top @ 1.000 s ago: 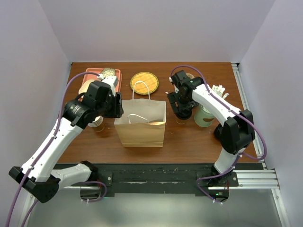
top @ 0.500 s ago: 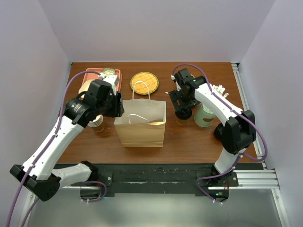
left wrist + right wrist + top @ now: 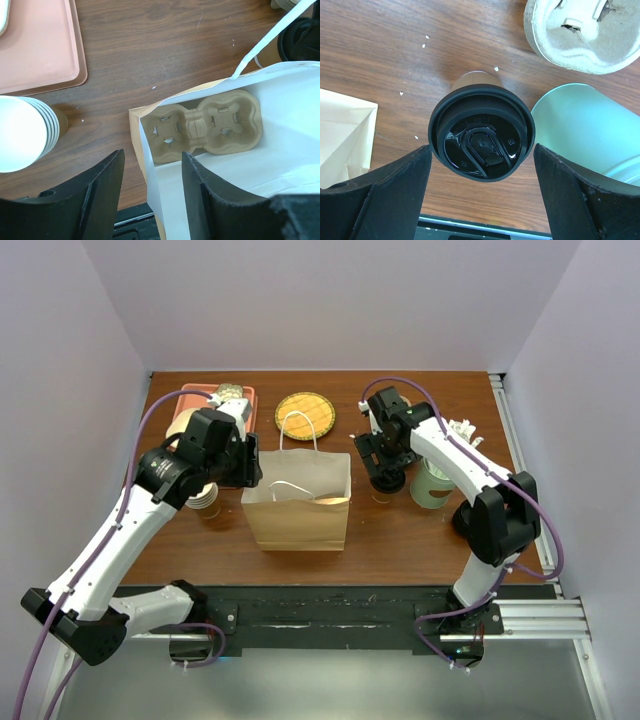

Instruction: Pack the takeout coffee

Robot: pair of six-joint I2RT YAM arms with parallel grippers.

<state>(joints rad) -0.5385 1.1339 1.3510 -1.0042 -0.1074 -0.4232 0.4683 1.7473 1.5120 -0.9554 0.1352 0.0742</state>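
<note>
Wood tbl (image 3: pixel 400 530), bag (image 3: pixel 297 515), lidded cup (image 3: pixel 481 131), tray (image 3: pixel 45 50), cup stack (image 3: pixel 25 132)

Takeout coffee (image 3: pixel 481 132) stands right of the bag (image 3: pixel 296 515).

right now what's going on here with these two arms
The robot is packing a takeout coffee. The right hand hangs open over the lidded coffee cup, a finger on each side, not yet closed on it. The cup stands on the table between the paper bag and a pale-green cup. The left hand is open at the bag's left wall, which runs between its fingers. A pulp cup carrier lies in the bottom of the bag.
</note>
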